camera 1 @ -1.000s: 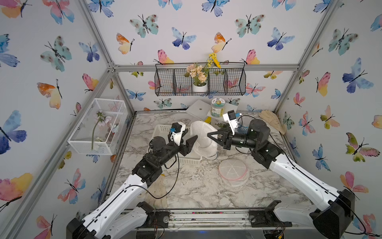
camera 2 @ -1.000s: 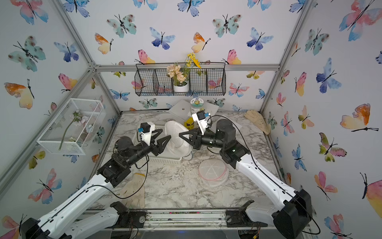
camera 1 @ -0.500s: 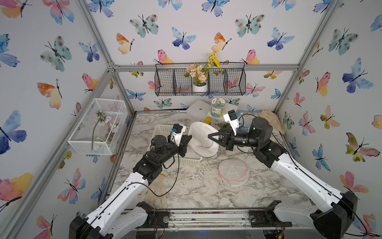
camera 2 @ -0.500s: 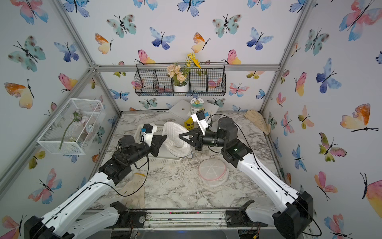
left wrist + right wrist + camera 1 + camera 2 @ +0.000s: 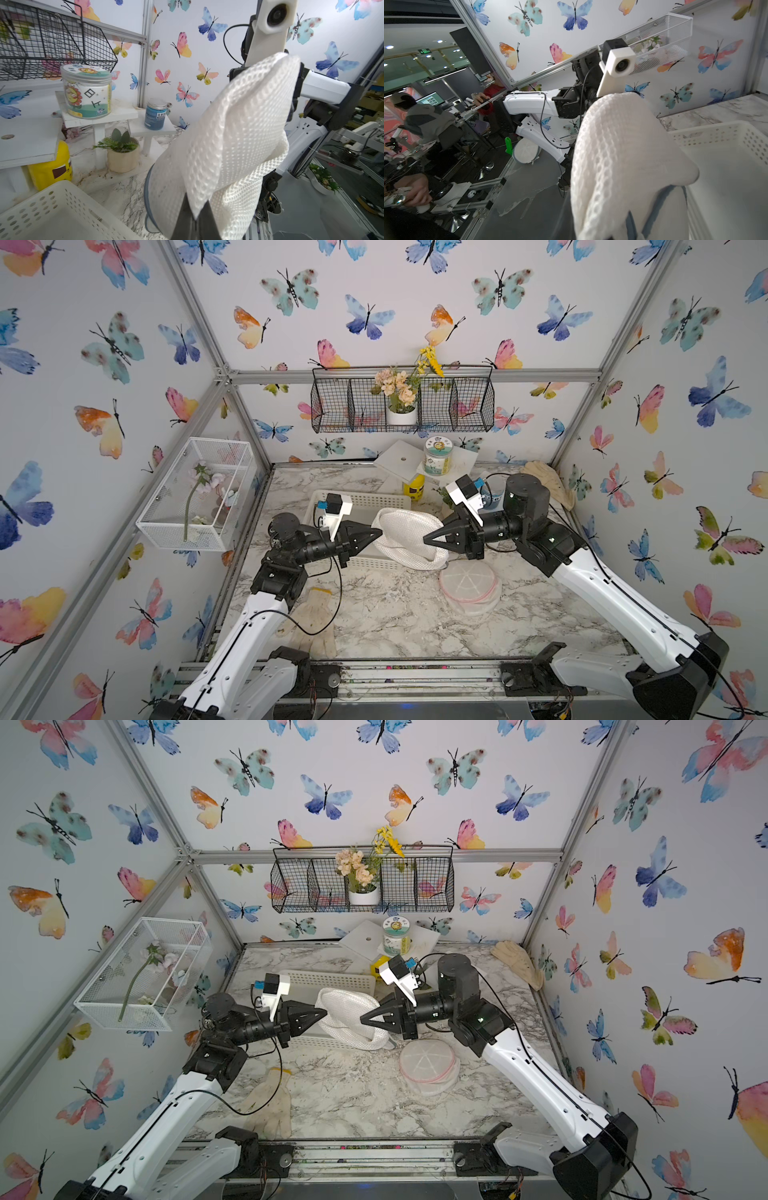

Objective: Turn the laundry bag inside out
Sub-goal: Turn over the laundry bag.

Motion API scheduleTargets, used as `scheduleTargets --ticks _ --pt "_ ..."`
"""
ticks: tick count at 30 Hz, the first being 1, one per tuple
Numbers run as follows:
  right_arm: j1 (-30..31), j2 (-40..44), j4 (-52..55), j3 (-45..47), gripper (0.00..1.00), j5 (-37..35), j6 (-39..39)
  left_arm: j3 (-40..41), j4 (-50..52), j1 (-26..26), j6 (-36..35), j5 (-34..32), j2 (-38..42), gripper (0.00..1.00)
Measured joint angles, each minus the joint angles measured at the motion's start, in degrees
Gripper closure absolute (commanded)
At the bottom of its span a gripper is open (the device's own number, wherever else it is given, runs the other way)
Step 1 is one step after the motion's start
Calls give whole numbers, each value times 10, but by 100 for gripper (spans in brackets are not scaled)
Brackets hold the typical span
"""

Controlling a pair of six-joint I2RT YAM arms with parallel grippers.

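Laundry bag [image 5: 405, 537] pinched from both sides, mid-table.
Nearest: work glove [image 5: 311, 622] flat on marble tabletop [image 5: 395, 626], flat round mesh pouch [image 5: 469, 583] off to its right. Beyond: left gripper [image 5: 379, 532], jaws closed on a fold of mesh; right gripper [image 5: 425, 538], jaws narrow, tips buried in the bag's opposite side. Bag overlaps the white basket [image 5: 365, 499] at its right end. Farthest: jar [image 5: 437, 456].

**Both tools closed, tips facing each other mid-scene**

My left arm reaches in from the near left with its forearm about level. The left tool [image 5: 379, 533] points right, and its fingers [image 5: 184, 222] are pressed together on the laundry bag [image 5: 409, 531]. My right arm comes from the near right with its wrist level. The right tool [image 5: 425, 538] points left, pinched on the bag's other side. The two tips are near each other but apart.
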State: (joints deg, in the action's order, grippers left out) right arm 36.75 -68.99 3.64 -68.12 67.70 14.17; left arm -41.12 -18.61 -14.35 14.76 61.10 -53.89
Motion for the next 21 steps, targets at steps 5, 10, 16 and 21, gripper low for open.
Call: scheduleTargets --ticks 5,10,16,21 --pt "0 0 -29 0 98 32 18 -2 -1 4 10 12 -41 71" --pt "0 3 -46 0 98 16 23 -3 10 4 11 11 -46 52" --pt "0 28 -98 39 98 -108 48 -3 64 4 -18 -24 -23 23" --pt "0 32 -116 70 98 -196 62 -5 132 4 -66 -120 42 15"
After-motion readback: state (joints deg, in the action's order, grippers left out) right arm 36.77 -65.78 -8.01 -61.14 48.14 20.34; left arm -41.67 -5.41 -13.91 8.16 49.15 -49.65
